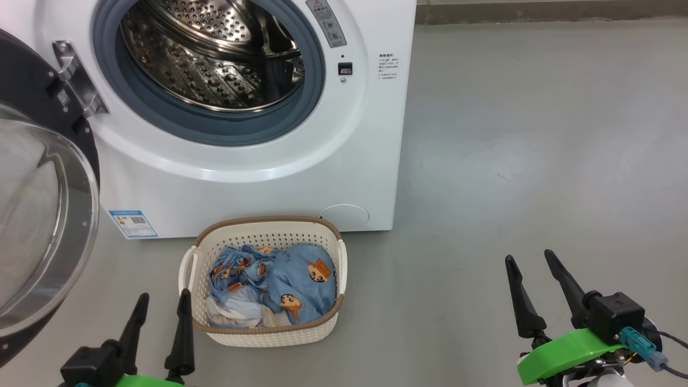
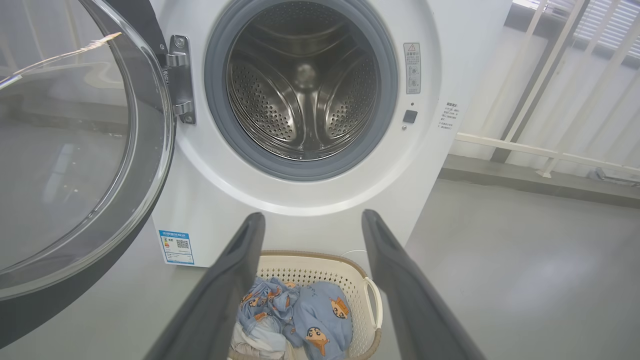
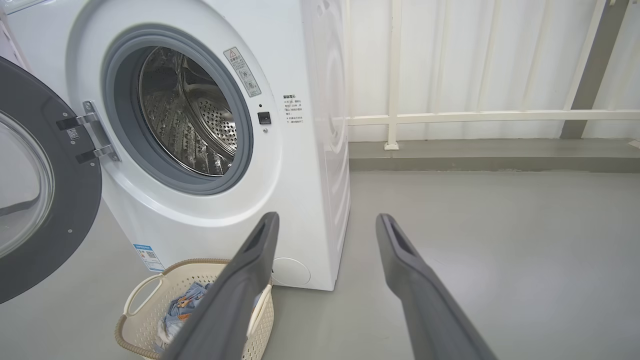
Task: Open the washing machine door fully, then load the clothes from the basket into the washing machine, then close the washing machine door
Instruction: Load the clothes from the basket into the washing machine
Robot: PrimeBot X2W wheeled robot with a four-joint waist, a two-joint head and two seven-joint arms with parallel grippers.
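Observation:
The white washing machine (image 1: 344, 150) (image 2: 450, 60) (image 3: 305, 165) stands with its steel drum (image 1: 215, 54) bare inside. Its black-rimmed glass door (image 1: 37, 215) (image 2: 75, 150) (image 3: 40, 190) hangs swung wide at the left. On the floor before the machine sits the cream basket (image 1: 269, 336) (image 2: 350, 272) (image 3: 145, 305), holding light blue clothes (image 1: 290, 285) (image 2: 310, 315) (image 3: 182, 305) with orange cartoon faces and some pale cloth. My left gripper (image 1: 164, 301) (image 2: 312, 220) is open and holds nothing, just left of the basket. My right gripper (image 1: 529, 260) (image 3: 327, 220) is open, far right of it.
Grey floor (image 1: 537, 134) spreads to the right of the machine. A white railing (image 3: 475, 117) and a low ledge (image 3: 475, 160) run behind it. A blue label sticker (image 1: 133, 223) marks the machine's lower left front.

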